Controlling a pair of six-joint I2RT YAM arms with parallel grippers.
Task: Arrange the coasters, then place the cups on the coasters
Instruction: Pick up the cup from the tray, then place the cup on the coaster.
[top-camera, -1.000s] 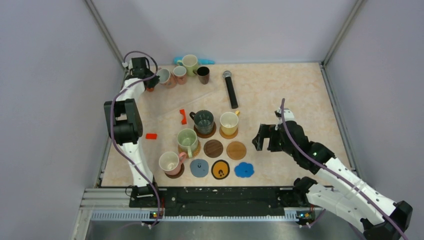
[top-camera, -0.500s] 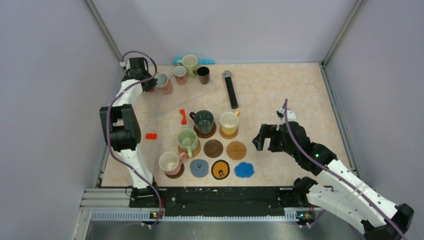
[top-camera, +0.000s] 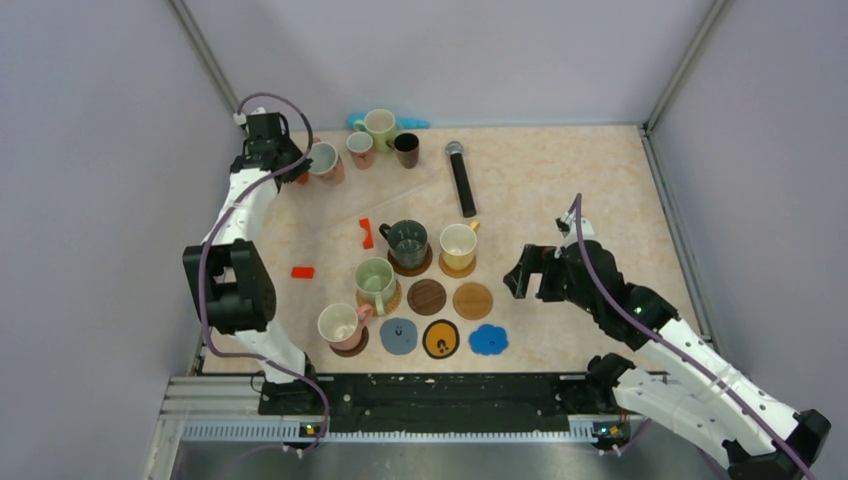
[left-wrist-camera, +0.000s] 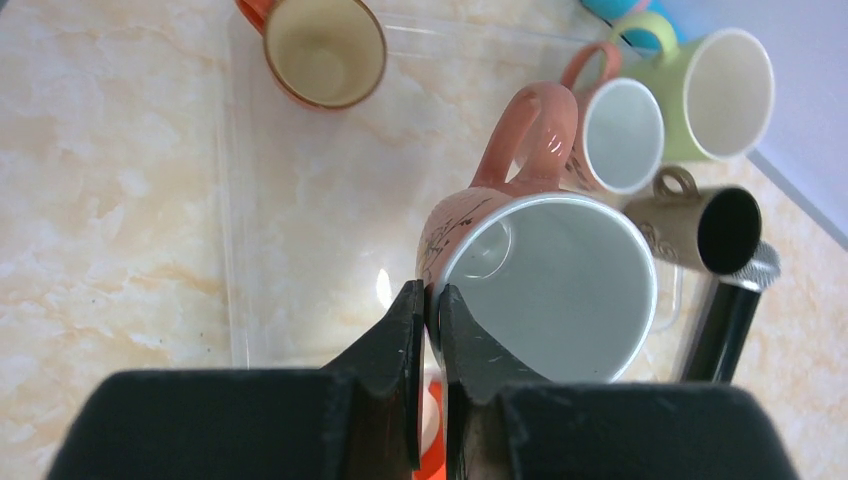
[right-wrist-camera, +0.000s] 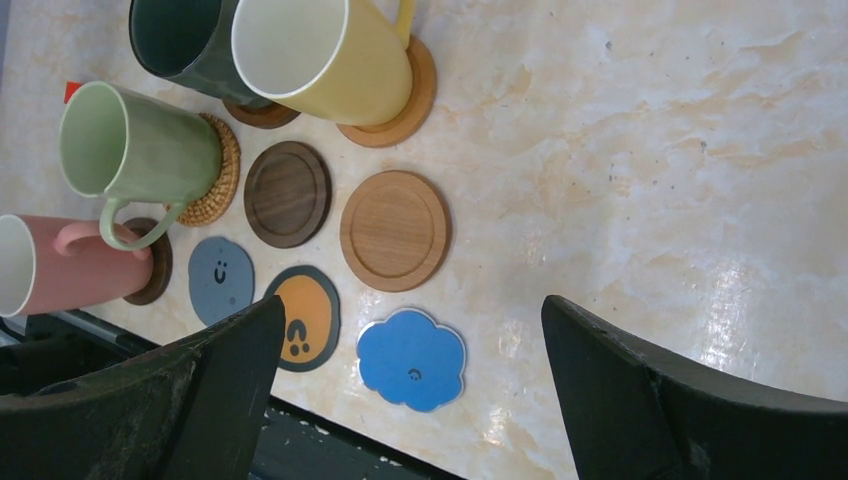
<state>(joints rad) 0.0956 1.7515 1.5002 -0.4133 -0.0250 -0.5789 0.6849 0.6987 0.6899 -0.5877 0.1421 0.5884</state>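
At the back left, my left gripper (top-camera: 303, 166) is shut on the rim of a pink cup (left-wrist-camera: 540, 270) with a white inside, one finger inside and one outside. Beside it stand a small pink cup (left-wrist-camera: 620, 135), a pale green cup (left-wrist-camera: 715, 95), a brown cup (left-wrist-camera: 715, 225) and an orange cup (left-wrist-camera: 325, 50). My right gripper (right-wrist-camera: 412, 320) hangs open above the table, behind and to the right of the blue scalloped coaster (right-wrist-camera: 412, 358). Bare coasters lie there: dark wood (top-camera: 427, 296), light wood (top-camera: 472, 300), grey-blue (top-camera: 398, 335), black-and-yellow (top-camera: 441, 339). The dark green (top-camera: 408, 240), yellow (top-camera: 458, 244), pale green (top-camera: 375, 279) and pink (top-camera: 340, 324) cups sit on coasters.
A black microphone (top-camera: 461, 178) lies at the back centre. Two small red pieces (top-camera: 366, 232) (top-camera: 302, 271) lie left of the coasters. A light blue object (top-camera: 412, 123) sits against the back wall. Walls close in on the left, the right and the back.
The left arm's elbow has swung out to the left, and its gripper has shifted slightly left with the pink cup in it. The right arm has barely drifted.
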